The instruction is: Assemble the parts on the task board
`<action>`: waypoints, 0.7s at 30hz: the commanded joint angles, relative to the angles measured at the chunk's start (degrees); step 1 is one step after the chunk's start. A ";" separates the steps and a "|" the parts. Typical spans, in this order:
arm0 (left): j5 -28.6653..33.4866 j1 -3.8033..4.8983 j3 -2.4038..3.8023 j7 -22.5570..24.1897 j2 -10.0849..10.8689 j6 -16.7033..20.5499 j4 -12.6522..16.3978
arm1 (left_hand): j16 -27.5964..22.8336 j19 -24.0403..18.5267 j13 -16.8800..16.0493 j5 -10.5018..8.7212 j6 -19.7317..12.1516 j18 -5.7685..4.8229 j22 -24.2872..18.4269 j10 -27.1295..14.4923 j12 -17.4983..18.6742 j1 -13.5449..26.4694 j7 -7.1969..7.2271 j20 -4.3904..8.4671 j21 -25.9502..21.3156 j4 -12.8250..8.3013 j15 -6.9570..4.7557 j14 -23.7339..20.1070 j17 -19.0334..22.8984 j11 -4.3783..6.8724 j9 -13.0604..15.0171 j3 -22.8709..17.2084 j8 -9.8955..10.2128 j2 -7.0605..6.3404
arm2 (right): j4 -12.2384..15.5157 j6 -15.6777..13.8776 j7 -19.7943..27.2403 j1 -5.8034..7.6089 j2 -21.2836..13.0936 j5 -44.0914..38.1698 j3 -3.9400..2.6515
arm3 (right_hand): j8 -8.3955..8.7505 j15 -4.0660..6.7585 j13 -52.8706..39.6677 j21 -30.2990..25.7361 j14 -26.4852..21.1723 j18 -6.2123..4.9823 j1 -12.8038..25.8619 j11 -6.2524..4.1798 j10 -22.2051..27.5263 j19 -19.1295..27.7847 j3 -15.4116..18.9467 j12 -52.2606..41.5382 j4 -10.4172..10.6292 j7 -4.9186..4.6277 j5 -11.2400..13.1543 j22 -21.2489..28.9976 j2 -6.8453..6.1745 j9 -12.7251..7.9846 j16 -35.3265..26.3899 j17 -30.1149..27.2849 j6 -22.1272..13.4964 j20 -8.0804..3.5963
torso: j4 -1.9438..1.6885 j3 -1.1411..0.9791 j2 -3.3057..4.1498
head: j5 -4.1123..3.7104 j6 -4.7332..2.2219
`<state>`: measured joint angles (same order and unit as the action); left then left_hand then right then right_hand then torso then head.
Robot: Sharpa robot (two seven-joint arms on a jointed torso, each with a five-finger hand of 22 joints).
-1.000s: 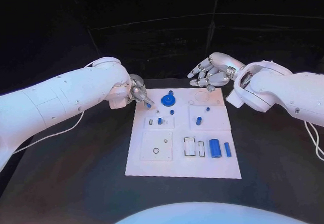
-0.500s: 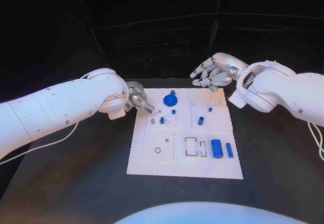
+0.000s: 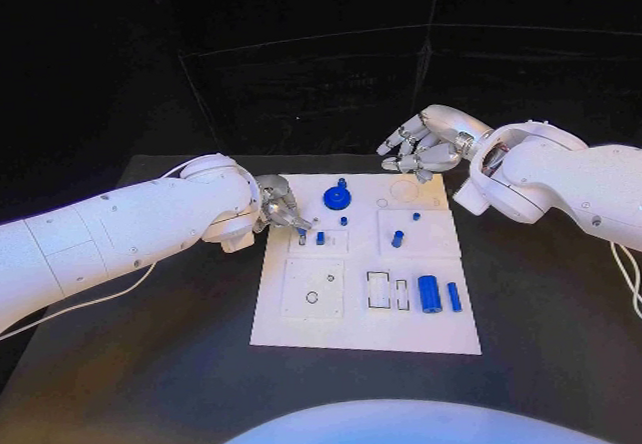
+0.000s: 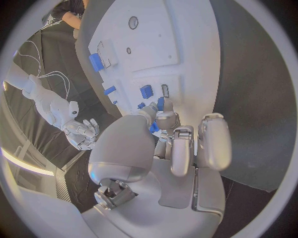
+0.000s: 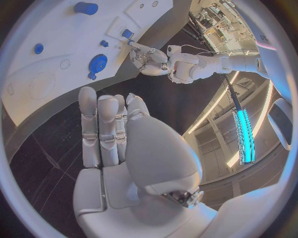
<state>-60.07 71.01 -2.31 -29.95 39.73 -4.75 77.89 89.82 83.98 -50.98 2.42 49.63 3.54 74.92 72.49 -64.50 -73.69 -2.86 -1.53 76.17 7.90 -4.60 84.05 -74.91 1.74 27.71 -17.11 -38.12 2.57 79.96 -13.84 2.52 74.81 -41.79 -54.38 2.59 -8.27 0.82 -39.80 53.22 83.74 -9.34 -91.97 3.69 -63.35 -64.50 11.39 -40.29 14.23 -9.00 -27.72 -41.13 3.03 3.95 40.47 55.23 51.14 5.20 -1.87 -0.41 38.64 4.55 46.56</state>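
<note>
The black table [image 3: 157, 391] carries the white task board [image 3: 359, 330] in its middle, long side running away from the robot. Over the board's far left corner the left hand [image 3: 280, 206] reaches down, fingertips [image 4: 163, 105] at a small blue part [image 4: 153, 127] that it seems to pinch, just beside a little blue peg [image 3: 319, 238] standing in the left column. The right hand [image 3: 425, 146] hovers beyond the far right corner, fingers loosely apart, holding nothing. A blue gear [image 3: 336, 197] with a knob sits near the far edge; a blue cylinder [image 3: 429, 294] and a thin blue bar [image 3: 454, 296] lie side by side toward the near right corner, another blue peg [image 3: 397, 239] in between.

From where I stand, the risk is at the left fingertips: the part is tiny and mostly hidden by the fingers, so a slightly tilted approach could jam it at its socket, or a loose pinch could let it drop and roll across the board. The fingers could also nudge the neighbouring peg.
</note>
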 commanded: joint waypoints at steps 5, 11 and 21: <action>-2.91 -0.15 -0.04 -0.14 0.03 -1.84 0.33 | 0.18 0.60 0.23 0.30 -0.20 0.06 1.13 0.33 0.29 0.60 0.34 0.51 0.32 -6.19 -0.48 5.95 -15.09 -0.06 3.43 -6.96 -0.27 -0.56 | 0.08 0.35 0.55 0.09 -0.03 0.14 -0.04 | 0.09 0.12 0.10 0.09 0.73 -0.08 -0.06 -0.14 0.21 0.52 -0.34 0.23 -0.06 -0.02 -0.21 0.04 -0.56 -0.09 -0.22 -0.10 0.46 0.05 | 0.02 0.02 0.02 | 0.03 0.16; -3.27 -0.20 -0.09 -0.79 0.08 -3.81 0.61 | 0.18 0.61 0.47 0.29 -0.28 0.04 1.19 0.29 0.47 0.69 0.35 0.50 0.34 -6.58 -0.47 5.95 -15.09 -0.05 3.50 -7.83 -0.37 -1.10 | 0.06 0.38 0.58 0.08 -0.02 0.14 -0.04 | 0.09 0.12 0.10 0.09 0.73 -0.08 -0.06 -0.14 0.21 0.52 -0.34 0.23 -0.06 -0.02 -0.21 0.04 -0.56 -0.09 -0.22 -0.10 0.46 0.05 | 0.00 0.05 0.04 | 0.01 0.19; -3.42 -0.22 -0.10 -1.06 0.23 -5.87 0.96 | 0.18 0.64 0.55 0.29 -0.27 0.02 1.28 0.38 0.51 0.86 0.35 0.49 0.39 -6.89 -0.45 5.95 -15.09 -0.05 3.55 -8.67 -0.47 -1.66 | 0.03 0.42 0.60 0.02 0.03 0.14 -0.04 | 0.09 0.12 0.10 0.09 0.73 -0.08 -0.06 -0.14 0.21 0.52 -0.34 0.23 -0.06 -0.02 -0.21 0.04 -0.56 -0.09 -0.22 -0.10 0.46 0.05 | -0.02 0.01 0.02 | -0.01 0.42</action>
<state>-62.82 70.81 -2.37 -30.47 39.91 -8.41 78.73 89.82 83.98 -50.49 2.37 49.23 3.54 74.91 72.47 -64.13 -72.41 -2.86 -1.53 76.17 7.14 -4.60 84.05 -74.91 1.73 30.21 -19.45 -38.23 1.26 79.93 -13.72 2.57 74.72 -41.77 -54.36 2.58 -8.27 0.83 -39.80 53.22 83.74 -9.35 -91.97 3.69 -63.35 -64.50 11.40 -40.29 14.23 -9.00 -27.72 -41.13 3.03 3.95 40.47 55.23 51.14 5.21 -1.86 -0.38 38.67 4.54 46.94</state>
